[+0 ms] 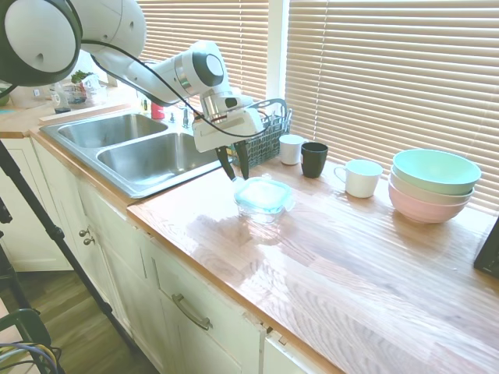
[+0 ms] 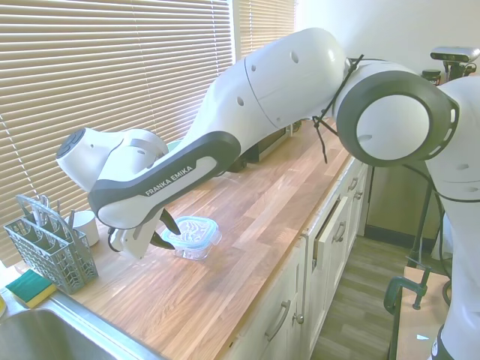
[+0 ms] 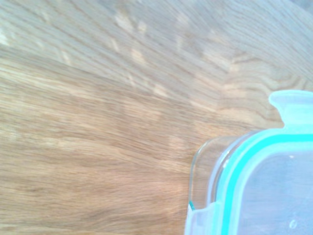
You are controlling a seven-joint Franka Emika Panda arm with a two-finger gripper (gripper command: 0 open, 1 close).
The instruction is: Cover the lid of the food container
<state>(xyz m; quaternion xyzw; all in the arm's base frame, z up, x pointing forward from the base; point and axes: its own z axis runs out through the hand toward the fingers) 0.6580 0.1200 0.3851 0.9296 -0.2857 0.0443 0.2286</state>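
Seen from the first exterior view, the far left holds a double steel sink point(image 1: 136, 148) set into the wooden counter point(image 1: 335, 257). Next comes the gripper point(image 1: 234, 161), its two dark fingers pointing down with a narrow gap between them and nothing held; it hangs just above and beside the sink-side edge of the lid point(image 1: 263, 193). The lid, clear with a teal rim, lies on top of the food container point(image 1: 262, 209), which stands on the counter near the sink's corner. Behind the gripper is a grey cutlery basket point(image 1: 269, 140). Further right stand a white cup point(image 1: 291, 149), a dark mug point(image 1: 314, 159) and a white mug point(image 1: 360, 178), then a stack of mint and pink bowls point(image 1: 433, 185).

The second exterior view shows what the first does not: a green and yellow sponge point(image 2: 30, 288) beside the basket, and the fingers' spread from the side.

The wrist view alone shows one glass corner of the container below the teal rim, between two clear tabs.
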